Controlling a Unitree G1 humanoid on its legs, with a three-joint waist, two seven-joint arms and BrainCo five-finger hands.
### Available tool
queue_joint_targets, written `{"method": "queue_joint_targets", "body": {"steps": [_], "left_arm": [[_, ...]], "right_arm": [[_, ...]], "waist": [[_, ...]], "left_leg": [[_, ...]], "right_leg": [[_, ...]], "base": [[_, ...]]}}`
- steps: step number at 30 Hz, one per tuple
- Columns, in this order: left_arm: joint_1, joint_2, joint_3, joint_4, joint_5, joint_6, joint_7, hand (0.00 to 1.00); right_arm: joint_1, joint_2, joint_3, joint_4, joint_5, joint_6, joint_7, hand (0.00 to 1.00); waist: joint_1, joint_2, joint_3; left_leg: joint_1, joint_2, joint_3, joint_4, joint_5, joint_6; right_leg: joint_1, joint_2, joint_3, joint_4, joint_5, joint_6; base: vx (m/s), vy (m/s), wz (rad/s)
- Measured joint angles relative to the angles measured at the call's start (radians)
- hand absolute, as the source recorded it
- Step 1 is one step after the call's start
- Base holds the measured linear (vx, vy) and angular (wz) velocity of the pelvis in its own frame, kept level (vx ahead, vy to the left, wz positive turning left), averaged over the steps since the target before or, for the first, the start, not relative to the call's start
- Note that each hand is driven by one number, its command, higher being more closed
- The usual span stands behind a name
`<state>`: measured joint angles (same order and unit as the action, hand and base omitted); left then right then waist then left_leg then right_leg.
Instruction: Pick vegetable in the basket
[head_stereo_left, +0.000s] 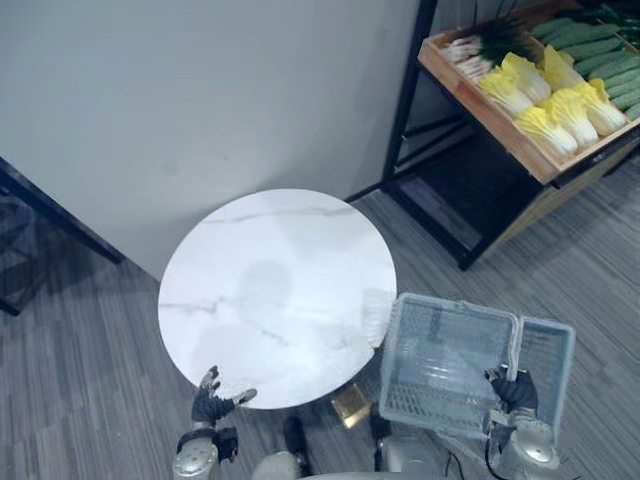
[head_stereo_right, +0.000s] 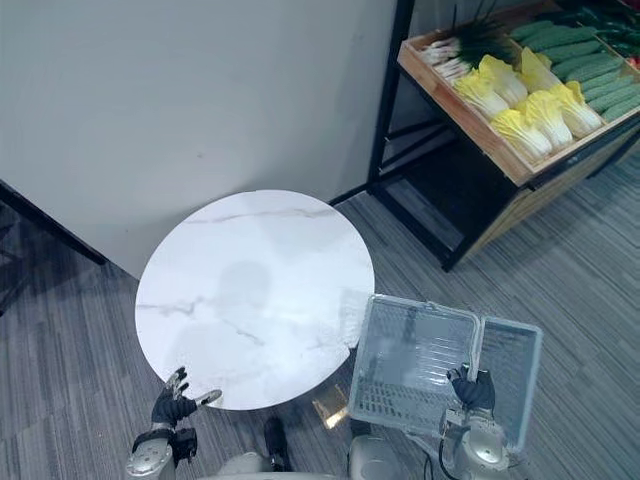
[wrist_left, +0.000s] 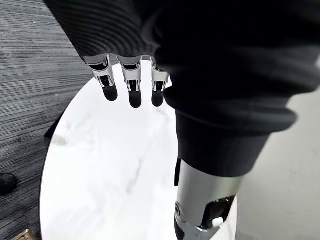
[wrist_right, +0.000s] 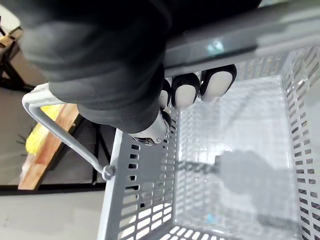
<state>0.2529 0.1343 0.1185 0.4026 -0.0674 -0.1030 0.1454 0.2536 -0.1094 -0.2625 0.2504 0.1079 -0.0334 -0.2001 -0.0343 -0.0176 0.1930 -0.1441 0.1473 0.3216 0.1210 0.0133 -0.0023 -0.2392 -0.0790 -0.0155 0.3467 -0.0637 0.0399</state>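
The right hand (head_stereo_left: 513, 388) is gripping the basket (head_stereo_left: 440, 305), fingers (wrist_right: 186, 95) curled round its handle (wrist_right: 240, 40). The left hand (head_stereo_left: 212, 400) is hovering at the near edge of the round table (head_stereo_left: 280, 270), fingers (wrist_left: 134, 92) straight, slightly apart, holding nothing. The vegetables (head_stereo_left: 560, 110) are lying in a wooden crate (head_stereo_left: 490, 118), well apart from both hands. The basket is hanging just beside the table, so a swing on the way over is risking a knock against its edge, and a heavy vegetable dropped in could be tipping it. The eye views are showing the gap to the crate, while the right wrist view is showing the basket's empty bottom.
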Motion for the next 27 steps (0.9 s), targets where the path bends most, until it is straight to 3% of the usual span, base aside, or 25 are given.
{"method": "queue_joint_targets", "body": {"steps": [1, 2, 4, 5, 7, 8, 9, 10, 11, 13, 14, 15, 18, 20, 21, 22, 23, 27], "left_arm": [[0.002, 0.001, 0.007, -0.001, -0.001, 0.002, 0.011, 0.00], [0.007, -0.001, 0.008, -0.002, -0.002, 0.005, 0.012, 0.00], [0.010, -0.010, 0.009, -0.003, -0.002, 0.004, 0.013, 0.00], [0.008, -0.012, 0.014, -0.004, -0.002, 0.006, 0.015, 0.00], [0.012, -0.055, 0.005, -0.008, -0.002, 0.007, 0.014, 0.00], [0.018, -0.067, -0.001, -0.010, -0.002, 0.007, 0.014, 0.00], [0.017, -0.090, -0.006, -0.001, -0.003, 0.013, 0.013, 0.00], [0.020, -0.095, -0.015, -0.005, -0.003, 0.012, 0.012, 0.00], [0.031, -0.086, -0.040, -0.013, -0.003, 0.011, 0.014, 0.00], [0.030, -0.087, -0.050, -0.021, -0.002, 0.011, 0.014, 0.00], [0.041, -0.088, -0.046, -0.033, -0.002, 0.011, 0.014, 0.00], [0.054, -0.089, -0.041, -0.051, -0.002, 0.010, 0.014, 0.00], [0.084, -0.093, -0.026, -0.058, -0.011, 0.008, 0.014, 0.00], [0.099, -0.095, -0.027, -0.062, -0.021, 0.007, 0.015, 0.00], [0.099, -0.096, -0.027, -0.062, -0.021, 0.008, 0.016, 0.00], [0.090, -0.091, -0.029, -0.060, -0.021, 0.009, 0.020, 0.00], [0.090, -0.093, -0.031, -0.060, -0.021, 0.009, 0.025, 0.00], [0.081, -0.090, -0.030, -0.060, -0.019, 0.008, 0.031, 0.00]], "right_arm": [[0.013, 0.007, -0.005, 0.000, -0.002, 0.000, -0.007, 1.00], [0.033, 0.013, -0.014, 0.000, -0.002, 0.000, -0.014, 1.00], [0.043, 0.015, -0.020, 0.001, -0.002, -0.001, -0.018, 1.00], [0.037, 0.012, -0.024, 0.000, -0.002, 0.000, -0.019, 1.00], [0.019, -0.003, -0.031, -0.005, -0.001, -0.001, -0.020, 1.00], [0.011, -0.003, -0.033, -0.007, -0.001, -0.003, -0.020, 1.00], [-0.004, -0.018, -0.042, -0.004, -0.001, -0.002, -0.020, 1.00], [-0.008, -0.023, -0.047, -0.003, -0.001, -0.002, -0.021, 1.00], [-0.006, -0.023, -0.053, 0.000, -0.001, 0.000, -0.030, 1.00], [-0.007, -0.020, -0.066, -0.001, 0.001, -0.001, -0.044, 1.00], [-0.007, -0.015, -0.065, -0.006, 0.001, -0.001, -0.051, 1.00], [-0.001, -0.013, -0.055, -0.023, 0.002, 0.000, -0.051, 1.00], [-0.005, 0.007, -0.028, -0.087, 0.001, 0.000, -0.050, 1.00], [-0.004, 0.015, -0.022, -0.118, 0.000, 0.000, -0.051, 1.00], [-0.006, 0.016, -0.022, -0.121, 0.000, -0.001, -0.052, 1.00], [-0.011, 0.024, -0.023, -0.115, 0.000, -0.001, -0.053, 1.00], [0.000, 0.026, -0.023, -0.115, 0.000, -0.001, -0.052, 1.00], [0.021, 0.027, -0.030, -0.114, -0.001, 0.000, -0.049, 1.00]], "waist": [[0.001, -0.009, 0.002], [0.009, -0.011, -0.001], [0.021, -0.039, -0.018], [0.033, -0.049, -0.026], [0.073, 0.000, -0.027], [0.080, 0.006, -0.029], [0.065, 0.037, -0.011], [0.057, 0.037, -0.003], [0.045, 0.057, -0.008], [0.045, 0.039, 0.002], [0.045, 0.036, 0.004], [0.048, 0.036, 0.004], [0.049, 0.038, 0.003], [0.047, 0.045, -0.001], [0.045, 0.052, -0.006], [0.043, 0.032, -0.003], [0.037, 0.019, -0.007], [0.017, 0.017, -0.012]], "left_leg": [[-0.003, 0.010, -0.011, 0.029, -0.010, 0.002], [-0.005, 0.010, -0.026, 0.047, -0.011, 0.002], [-0.041, 0.010, -0.045, 0.088, -0.005, -0.007], [-0.080, 0.023, -0.045, 0.124, 0.009, -0.026], [-0.117, 0.076, -0.034, 0.118, 0.044, -0.053], [-0.134, 0.085, -0.033, 0.111, 0.064, -0.066], [-0.141, 0.096, -0.056, 0.075, 0.111, -0.075], [-0.137, 0.096, -0.069, 0.045, 0.139, -0.081], [-0.123, 0.095, -0.091, -0.026, 0.226, -0.113], [-0.129, 0.090, -0.100, 0.047, 0.169, -0.122], [-0.124, 0.089, -0.097, 0.167, 0.062, -0.097], [-0.114, 0.096, -0.097, 0.267, -0.029, -0.086], [-0.039, 0.097, -0.113, 0.411, -0.193, -0.078], [0.019, 0.085, -0.106, 0.355, -0.259, -0.069], [0.036, 0.082, -0.102, 0.312, -0.277, -0.078], [0.056, 0.067, -0.083, 0.247, -0.278, -0.100], [0.065, 0.047, -0.072, 0.209, -0.262, -0.096], [0.073, 0.025, -0.050, 0.194, -0.250, -0.091]], "right_leg": [[-0.003, -0.034, -0.028, 0.198, -0.074, 0.002], [0.031, -0.072, -0.026, 0.321, -0.121, 0.034], [0.106, -0.098, 0.001, 0.367, -0.138, 0.065], [0.143, -0.083, 0.011, 0.264, -0.191, 0.093], [0.172, -0.030, -0.029, 0.110, -0.219, 0.072], [0.187, -0.023, -0.048, 0.047, -0.243, 0.054], [0.184, -0.003, -0.071, 0.041, -0.251, 0.036], [0.177, 0.004, -0.082, 0.050, -0.252, 0.033], [0.156, 0.006, -0.099, 0.067, -0.251, 0.015], [0.139, -0.006, -0.113, 0.072, -0.240, -0.017], [0.137, -0.008, -0.109, 0.072, -0.230, -0.033], [0.130, -0.006, -0.098, 0.077, -0.221, -0.035], [0.106, 0.011, -0.034, 0.079, -0.194, -0.029], [0.076, 0.029, -0.001, 0.081, -0.182, -0.014], [0.067, 0.032, 0.006, 0.081, -0.178, -0.006], [0.055, 0.023, 0.018, 0.074, -0.170, 0.007], [0.057, 0.014, 0.028, 0.040, -0.145, 0.021], [0.081, -0.002, 0.051, -0.038, -0.099, 0.047]], "base": [[-0.07, -0.085, 0.24], [-0.09, -0.122, 0.28], [-0.11, -0.208, 0.25], [-0.15, -0.241, 0.04], [-0.23, -0.218, -0.44], [-0.29, -0.239, -0.24], [-0.22, -0.167, 0.19], [-0.29, -0.191, 0.47], [-0.30, -0.135, 0.33], [-0.25, -0.120, 0.15], [-0.19, -0.093, -0.06], [-0.22, -0.058, -0.20], [-0.15, 0.071, -0.58], [-0.09, 0.146, -0.55], [-0.13, 0.161, -0.44], [-0.10, 0.117, -0.27], [-0.08, 0.107, -0.21], [0.04, 0.151, -0.17]]}}
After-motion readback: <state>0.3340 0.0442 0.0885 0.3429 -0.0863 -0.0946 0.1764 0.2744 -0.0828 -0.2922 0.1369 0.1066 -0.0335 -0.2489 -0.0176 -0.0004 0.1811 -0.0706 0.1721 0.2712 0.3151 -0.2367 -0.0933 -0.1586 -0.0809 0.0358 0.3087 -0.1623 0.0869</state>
